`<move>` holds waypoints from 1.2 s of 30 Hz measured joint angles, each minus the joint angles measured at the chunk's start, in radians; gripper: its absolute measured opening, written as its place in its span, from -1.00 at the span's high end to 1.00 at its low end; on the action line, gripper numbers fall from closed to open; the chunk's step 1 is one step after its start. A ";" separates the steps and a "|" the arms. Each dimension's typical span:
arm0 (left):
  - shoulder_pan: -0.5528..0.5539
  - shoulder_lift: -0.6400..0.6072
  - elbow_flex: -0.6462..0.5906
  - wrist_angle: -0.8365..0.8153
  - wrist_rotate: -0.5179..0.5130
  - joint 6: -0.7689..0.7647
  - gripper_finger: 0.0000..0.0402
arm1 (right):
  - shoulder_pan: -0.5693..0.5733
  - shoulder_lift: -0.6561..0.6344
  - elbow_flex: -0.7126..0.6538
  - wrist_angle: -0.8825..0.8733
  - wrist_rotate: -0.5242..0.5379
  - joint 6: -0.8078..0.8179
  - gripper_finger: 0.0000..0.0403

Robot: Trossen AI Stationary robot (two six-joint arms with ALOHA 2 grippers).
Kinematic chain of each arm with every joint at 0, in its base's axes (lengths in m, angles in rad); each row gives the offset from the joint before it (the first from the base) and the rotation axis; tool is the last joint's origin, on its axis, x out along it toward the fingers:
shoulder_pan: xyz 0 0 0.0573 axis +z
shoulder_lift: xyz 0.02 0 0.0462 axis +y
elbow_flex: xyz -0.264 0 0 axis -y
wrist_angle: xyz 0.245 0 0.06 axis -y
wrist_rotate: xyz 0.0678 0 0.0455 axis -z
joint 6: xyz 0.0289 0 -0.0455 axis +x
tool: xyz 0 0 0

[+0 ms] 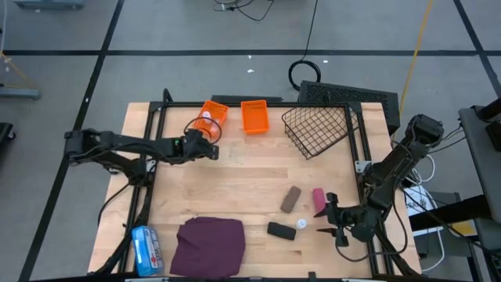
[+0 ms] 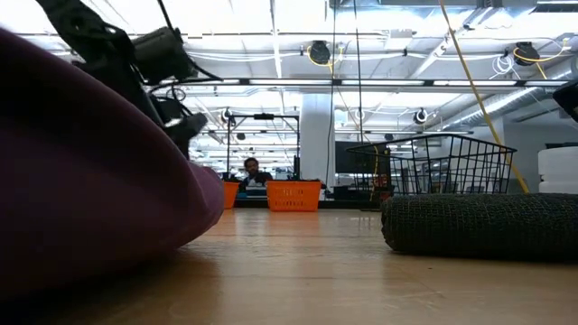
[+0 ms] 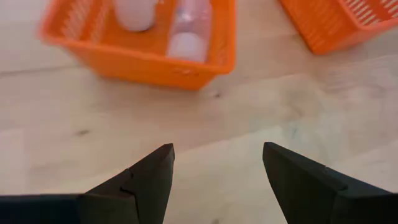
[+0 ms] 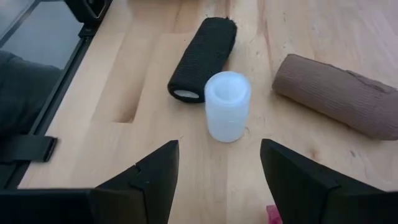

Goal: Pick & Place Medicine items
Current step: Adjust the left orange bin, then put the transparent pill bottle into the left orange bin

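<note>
My left gripper (image 1: pixel 213 149) (image 3: pixel 217 149) is open and empty above the bare wood, just short of an orange basket (image 1: pixel 210 117) (image 3: pixel 137 43) that holds white round bottles (image 3: pixel 185 37). My right gripper (image 1: pixel 325 215) (image 4: pixel 219 146) is open and empty near the table's right front. Just ahead of its fingertips a small white bottle (image 1: pixel 301 223) (image 4: pixel 227 106) stands upright on the wood. Beyond the bottle a black oblong (image 1: pixel 280 230) (image 4: pixel 204 59) and a grey-brown oblong (image 1: pixel 290 199) (image 4: pixel 339 93) lie on their sides. A pink tube (image 1: pixel 318 198) lies close by the right gripper.
A second orange basket (image 1: pixel 254 116) and a tilted black wire basket (image 1: pixel 317 129) sit at the table's far side. A purple cloth (image 1: pixel 210 247) and a blue-and-white packet (image 1: pixel 146 249) lie at the near left. Black frame rails (image 1: pixel 362 157) border the table.
</note>
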 joint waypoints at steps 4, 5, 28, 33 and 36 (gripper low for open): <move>0.004 0.111 0.000 0.142 -0.020 0.055 -0.27 | -0.006 0.000 0.000 0.001 0.000 0.001 -0.07; 0.009 0.134 0.000 0.176 -0.028 0.071 -0.27 | -0.006 0.000 0.000 0.002 0.000 0.005 -0.07; 0.093 0.291 0.000 0.686 -0.073 0.248 -0.27 | -0.002 0.000 0.000 0.001 -0.013 0.027 -0.07; 0.092 0.289 0.000 0.768 -0.034 0.333 -0.27 | 0.030 -0.001 0.000 0.000 -0.081 0.057 -0.07; 0.091 0.289 0.000 0.833 0.018 0.366 -0.27 | 0.033 0.022 0.000 0.003 -0.046 0.062 -0.07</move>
